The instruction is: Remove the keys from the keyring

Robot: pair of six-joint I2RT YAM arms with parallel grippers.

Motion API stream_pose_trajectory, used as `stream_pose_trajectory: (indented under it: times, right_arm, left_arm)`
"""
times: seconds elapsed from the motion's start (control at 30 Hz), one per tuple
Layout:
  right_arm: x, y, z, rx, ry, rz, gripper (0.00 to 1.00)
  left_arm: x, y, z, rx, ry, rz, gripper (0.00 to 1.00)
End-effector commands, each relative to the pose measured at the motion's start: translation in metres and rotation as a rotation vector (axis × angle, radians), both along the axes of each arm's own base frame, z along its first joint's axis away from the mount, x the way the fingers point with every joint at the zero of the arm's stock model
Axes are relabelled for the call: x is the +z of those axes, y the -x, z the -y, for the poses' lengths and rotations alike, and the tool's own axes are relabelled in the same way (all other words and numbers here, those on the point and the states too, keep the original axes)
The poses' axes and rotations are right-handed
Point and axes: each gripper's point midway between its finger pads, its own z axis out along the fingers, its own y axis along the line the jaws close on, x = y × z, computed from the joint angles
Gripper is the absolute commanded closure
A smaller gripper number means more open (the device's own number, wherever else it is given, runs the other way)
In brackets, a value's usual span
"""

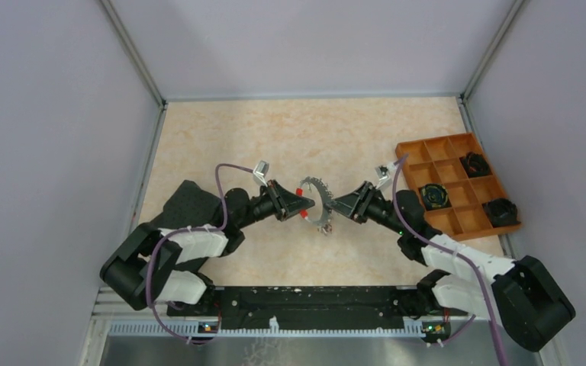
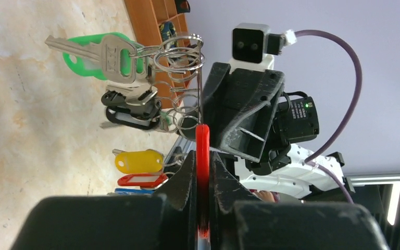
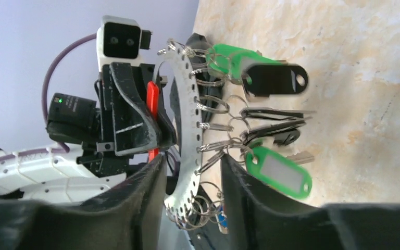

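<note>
Keyring (image 1: 323,200) hangs above the table (image 1: 275,137) between the 2 arms, keys (image 3: 278,174) dangling from it. Left fingers (image 2: 185,177) pinch its red sleeve (image 2: 202,151); right fingers (image 3: 146,192) stand slightly apart around its rim, not gripping.
</note>
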Motion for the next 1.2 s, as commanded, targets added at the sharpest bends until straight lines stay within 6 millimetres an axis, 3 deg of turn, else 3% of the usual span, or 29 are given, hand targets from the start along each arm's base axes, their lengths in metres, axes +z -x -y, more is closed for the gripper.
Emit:
stream_pose_trajectory:
  times: [0.0,0.1,0.13,0.17,0.33,0.5,0.6,0.77,0.97,1.17]
  right_arm:
    - [0.037,-0.008,0.004,-0.032,0.044,0.182,0.44]
    - [0.04,-0.011,0.015,-0.072,0.134,0.256,0.11]
    - [0.042,-0.013,0.019,-0.089,0.159,0.281,0.02]
    - [0.044,-0.015,0.023,-0.104,0.193,0.299,0.01]
    - [0.06,-0.018,0.046,-0.192,0.292,0.382,0.01]
    - [0.085,-0.007,0.061,-0.218,0.312,0.526,0.03]
    - [0.103,0.012,0.063,-0.175,0.293,0.653,0.04]
    - [0.124,0.058,0.048,0.021,0.199,0.882,0.1]
    - [0.13,0.1,0.038,0.172,0.083,1.066,0.2]
    - [0.113,0.11,0.038,0.191,0.078,1.1,0.26]
  left_arm:
    - [0.04,0.005,0.002,-0.027,0.039,0.068,1.0]
    - [0.043,0.006,0.002,-0.032,0.012,0.044,1.0]
    - [0.046,0.007,0.001,-0.032,0.007,0.039,1.0]
    - [0.049,0.007,0.001,-0.031,0.005,0.038,1.0]
    - [0.064,0.008,-0.001,-0.036,0.009,0.03,1.0]
    - [0.084,0.009,0.004,-0.071,0.035,0.051,1.0]
    - [0.097,0.009,0.007,-0.088,0.059,0.074,1.0]
    - [0.117,0.008,0.009,-0.103,0.088,0.1,1.0]
    - [0.138,0.006,0.013,-0.116,0.113,0.121,1.0]
    - [0.148,0.003,0.016,-0.116,0.122,0.131,1.0]
